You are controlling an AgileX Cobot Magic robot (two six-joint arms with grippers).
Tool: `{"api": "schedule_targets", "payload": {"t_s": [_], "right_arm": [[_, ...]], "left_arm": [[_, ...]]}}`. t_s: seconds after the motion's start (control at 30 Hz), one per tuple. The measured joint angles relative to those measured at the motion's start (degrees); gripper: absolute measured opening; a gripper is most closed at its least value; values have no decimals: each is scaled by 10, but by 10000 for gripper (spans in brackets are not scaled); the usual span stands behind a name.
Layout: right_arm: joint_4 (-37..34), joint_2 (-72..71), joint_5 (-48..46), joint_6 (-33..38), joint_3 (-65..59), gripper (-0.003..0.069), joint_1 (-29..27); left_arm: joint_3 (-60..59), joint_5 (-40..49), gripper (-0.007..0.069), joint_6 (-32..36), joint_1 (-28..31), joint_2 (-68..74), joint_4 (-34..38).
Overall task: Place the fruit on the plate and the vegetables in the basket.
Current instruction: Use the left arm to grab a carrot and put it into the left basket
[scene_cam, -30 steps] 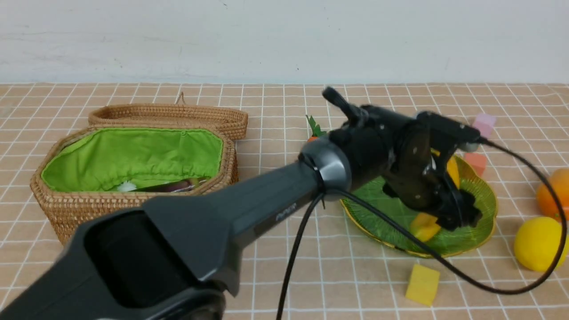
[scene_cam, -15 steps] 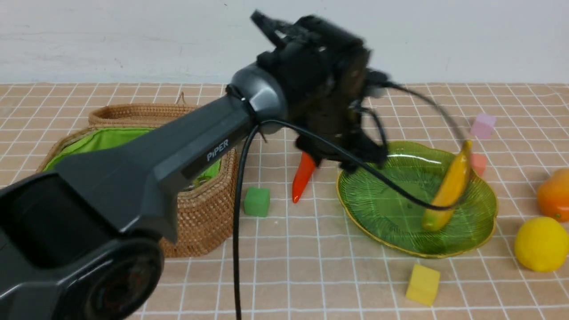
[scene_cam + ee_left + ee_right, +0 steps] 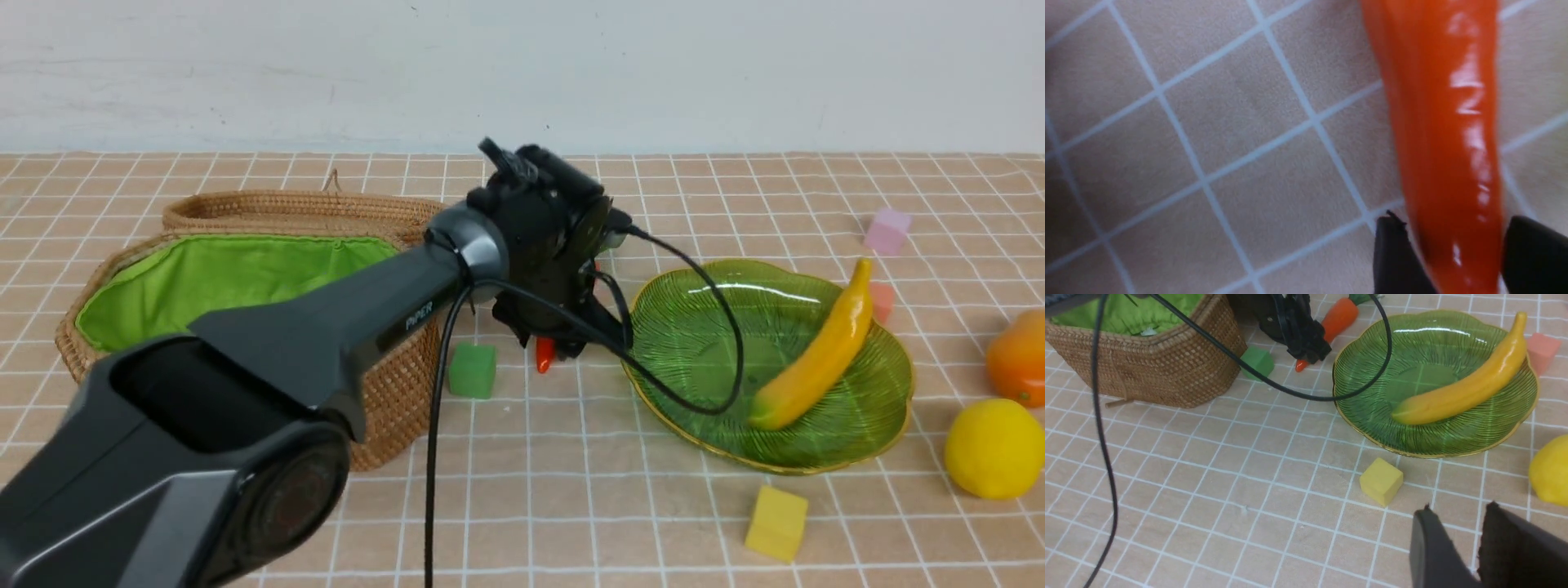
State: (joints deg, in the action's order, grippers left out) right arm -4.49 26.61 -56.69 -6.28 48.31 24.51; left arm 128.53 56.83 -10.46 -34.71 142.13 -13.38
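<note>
The orange carrot (image 3: 1445, 122) lies on the tablecloth between the basket (image 3: 392, 392) and the green plate (image 3: 702, 343). My left gripper (image 3: 1453, 222) is down on it, one finger against each side; only the carrot's tip (image 3: 544, 357) shows below the gripper (image 3: 563, 347) in the front view. The yellow banana (image 3: 816, 355) rests across the plate. A lemon (image 3: 992, 447) and an orange mango-like fruit (image 3: 1016, 358) sit on the table right of the plate. My right gripper (image 3: 1459, 508) hovers near the lemon (image 3: 1551, 473), narrowly open and holding nothing.
A green cube (image 3: 472, 370) sits beside the basket, a yellow cube (image 3: 775, 523) in front of the plate, a pink cube (image 3: 887, 230) and a salmon cube (image 3: 880, 300) behind it. The basket lid (image 3: 302, 211) lies open at the back. The left arm's cable hangs over the plate's left rim.
My left arm left the banana on the plate, rose, swung left and came down over the carrot. Its jaws closed in around the carrot.
</note>
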Motion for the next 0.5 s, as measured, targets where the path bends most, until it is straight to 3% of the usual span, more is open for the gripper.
{"api": "schedule_targets", "payload": {"t_s": [0.03,0.13,0.33,0.5], "right_arm": [[-1,0,0,0,0,211,0],[-5,0,0,0,0,214,0],[-17,0,-4,0,0,214,0],[-15,0,3,0,0,215,0]], "left_arm": [[1,-5,274,-4,0,2,-1],[1,-9,204,-10,0,3,-1],[-1,1,211,-10,1,-12,-5],[-4,64,211,36,1,-102,-33]]}}
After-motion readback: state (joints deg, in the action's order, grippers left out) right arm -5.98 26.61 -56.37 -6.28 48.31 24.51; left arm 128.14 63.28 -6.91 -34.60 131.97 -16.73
